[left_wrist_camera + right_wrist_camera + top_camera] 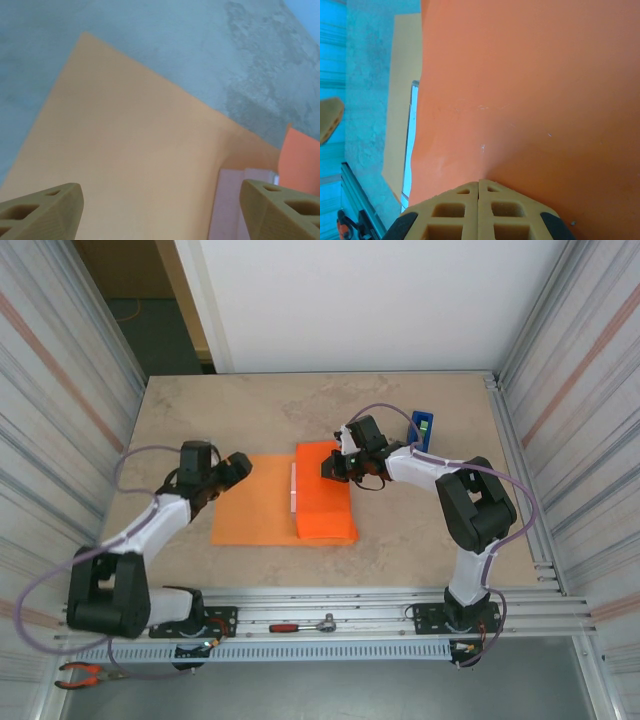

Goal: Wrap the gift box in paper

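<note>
Wrap is looking roughly half done. The paper [255, 512] is lying on the tabletop [300, 410] with its right side folded over the gift box [293, 490]; only the box's left edge is showing. The right fingers [470, 212] are pressed together, seemingly holding the flap down, pinching nothing. The left fingers [240, 466] are hovering spread and empty over the flat left side. Remaining: left fold, ends, taping; the tape dispenser [422, 428] is sitting far right.
</note>
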`<control>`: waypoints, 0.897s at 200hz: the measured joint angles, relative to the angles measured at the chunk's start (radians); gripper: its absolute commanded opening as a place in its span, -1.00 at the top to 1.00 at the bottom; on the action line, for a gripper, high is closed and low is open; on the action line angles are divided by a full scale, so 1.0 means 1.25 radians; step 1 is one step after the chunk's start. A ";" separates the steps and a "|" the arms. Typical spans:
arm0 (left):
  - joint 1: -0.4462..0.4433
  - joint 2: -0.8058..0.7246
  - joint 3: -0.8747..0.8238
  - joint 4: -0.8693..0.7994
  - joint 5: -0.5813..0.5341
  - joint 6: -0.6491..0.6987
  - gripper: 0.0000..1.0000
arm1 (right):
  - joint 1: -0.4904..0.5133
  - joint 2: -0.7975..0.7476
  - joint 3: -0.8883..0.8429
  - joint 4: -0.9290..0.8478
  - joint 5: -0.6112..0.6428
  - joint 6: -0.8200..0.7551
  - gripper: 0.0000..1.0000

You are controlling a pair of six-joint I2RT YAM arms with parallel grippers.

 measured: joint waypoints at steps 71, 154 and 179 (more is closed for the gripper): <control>-0.156 -0.252 -0.164 -0.214 -0.071 -0.201 -0.64 | -0.003 0.001 -0.003 0.006 -0.011 0.000 1.00; -0.341 -0.311 -0.247 -0.244 -0.156 -0.444 -0.49 | -0.004 0.001 -0.006 0.012 -0.014 0.000 1.00; -0.346 -0.275 -0.258 -0.201 -0.162 -0.457 -0.48 | -0.005 0.001 -0.006 0.012 -0.014 0.000 1.00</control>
